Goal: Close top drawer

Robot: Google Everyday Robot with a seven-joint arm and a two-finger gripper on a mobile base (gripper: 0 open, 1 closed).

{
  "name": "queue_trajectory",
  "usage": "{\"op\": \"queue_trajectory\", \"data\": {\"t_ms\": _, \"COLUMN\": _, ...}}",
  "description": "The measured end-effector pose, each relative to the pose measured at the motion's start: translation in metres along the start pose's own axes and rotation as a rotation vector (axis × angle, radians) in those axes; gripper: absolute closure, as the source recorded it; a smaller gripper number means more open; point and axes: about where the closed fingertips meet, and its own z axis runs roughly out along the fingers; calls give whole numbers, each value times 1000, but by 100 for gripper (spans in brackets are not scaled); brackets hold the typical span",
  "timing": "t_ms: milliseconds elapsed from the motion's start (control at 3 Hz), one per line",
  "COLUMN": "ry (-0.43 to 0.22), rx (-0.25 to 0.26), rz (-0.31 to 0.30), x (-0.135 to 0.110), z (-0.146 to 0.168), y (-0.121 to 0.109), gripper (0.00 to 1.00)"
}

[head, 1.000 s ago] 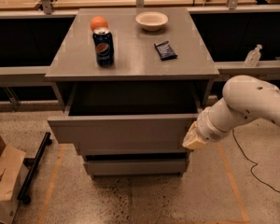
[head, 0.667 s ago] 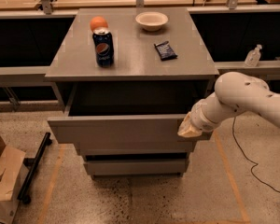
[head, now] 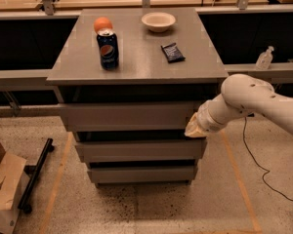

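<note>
The gripper (head: 194, 129) presses its pale tip against the right end of the top drawer (head: 127, 116), just below the bench's front right corner. How far open it is cannot be told, and it holds nothing that shows. The white arm (head: 249, 99) reaches in from the right.

The top drawer's flat front lies under the front edge of the bench (head: 141, 69), with a dark strip above it. There are three drawer fronts: this wide one and two narrower fronts (head: 136, 150) below it.

On the bench are four things, one of each:
- A can (head: 108, 49) stands near the left edge.
- An orange (head: 103, 24) sits just behind the can.
- A bowl (head: 158, 21) sits by the back edge.
- A dark packet (head: 173, 52) lies right of the middle.
</note>
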Motion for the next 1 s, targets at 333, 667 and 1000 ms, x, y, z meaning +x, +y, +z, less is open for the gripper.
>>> {"op": "queue_trajectory", "data": {"t_ms": 333, "ry": -35, "rx": 54, "rz": -43, "x": -10, "z": -2, "y": -37, "gripper": 100}}
{"op": "queue_trajectory", "data": {"t_ms": 667, "ry": -51, "rx": 128, "rz": -61, "x": -18, "z": -26, "y": -71, "gripper": 82}}
{"op": "queue_trajectory", "data": {"t_ms": 1000, "ry": -51, "rx": 121, "rz": -60, "x": -18, "z": -23, "y": -69, "gripper": 58}}
